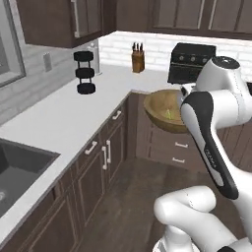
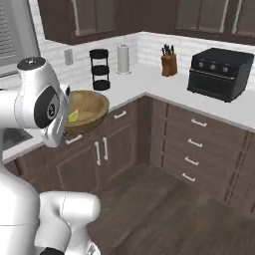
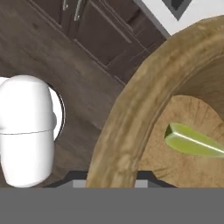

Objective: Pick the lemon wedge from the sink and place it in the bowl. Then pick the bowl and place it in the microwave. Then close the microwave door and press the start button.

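The light-brown wooden bowl [image 1: 162, 106] [image 2: 92, 109] hangs in the air over the floor, in front of the corner cabinets, level with the counter. The yellow-green lemon wedge [image 1: 170, 114] [image 2: 73, 117] [image 3: 192, 141] lies inside it on the golden-tan bottom. In the hand view my gripper [image 3: 111, 178] is shut on the bowl's [image 3: 131, 118] near rim, one dark tip on each side of the wall. The dark grey sink [image 1: 19, 167] lies at the lower left, set into the counter. The microwave and its door are out of view.
On the white L-shaped counter [image 1: 64, 118] stand a black three-tier rack [image 1: 85, 73], a knife block [image 1: 138, 58], a paper towel roll [image 2: 123, 59] and a black toaster oven [image 1: 192, 63] [image 2: 219, 73]. Dark wood cabinets run below, with bare wood floor [image 2: 164, 214] in front.
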Controlling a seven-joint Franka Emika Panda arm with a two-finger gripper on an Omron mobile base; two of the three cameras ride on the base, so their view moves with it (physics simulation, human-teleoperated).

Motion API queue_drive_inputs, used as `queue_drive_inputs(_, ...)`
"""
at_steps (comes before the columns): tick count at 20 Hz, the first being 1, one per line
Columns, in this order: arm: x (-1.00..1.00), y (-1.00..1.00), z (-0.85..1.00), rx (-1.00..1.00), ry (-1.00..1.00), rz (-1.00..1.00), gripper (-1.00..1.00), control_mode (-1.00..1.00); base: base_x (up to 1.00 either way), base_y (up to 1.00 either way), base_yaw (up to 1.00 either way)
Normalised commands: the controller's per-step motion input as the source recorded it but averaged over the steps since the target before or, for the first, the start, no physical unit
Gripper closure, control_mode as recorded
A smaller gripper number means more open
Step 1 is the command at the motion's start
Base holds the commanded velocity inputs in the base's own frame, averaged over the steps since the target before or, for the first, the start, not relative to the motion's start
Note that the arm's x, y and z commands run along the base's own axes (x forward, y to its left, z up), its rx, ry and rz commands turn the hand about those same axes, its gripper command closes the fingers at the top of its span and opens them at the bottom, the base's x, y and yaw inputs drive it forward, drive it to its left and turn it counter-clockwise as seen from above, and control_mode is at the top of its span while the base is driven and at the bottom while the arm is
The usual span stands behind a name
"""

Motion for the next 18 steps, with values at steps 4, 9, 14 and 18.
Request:
queue_drive_inputs(4,0.0,0.0,0.0,0.0,0.0,0.0,1.0,1.0,0.0,0.0,-0.96)
queue_drive_inputs(9,0.0,0.0,0.0,0.0,0.0,0.0,1.0,1.0,0.0,0.0,-0.97)
queue_drive_inputs(14,0.0,0.0,0.0,0.0,0.0,0.0,1.0,1.0,0.0,0.0,-0.99)
queue_drive_inputs(18,0.0,0.0,0.0,0.0,0.0,0.0,1.0,1.0,0.0,0.0,-0.99)
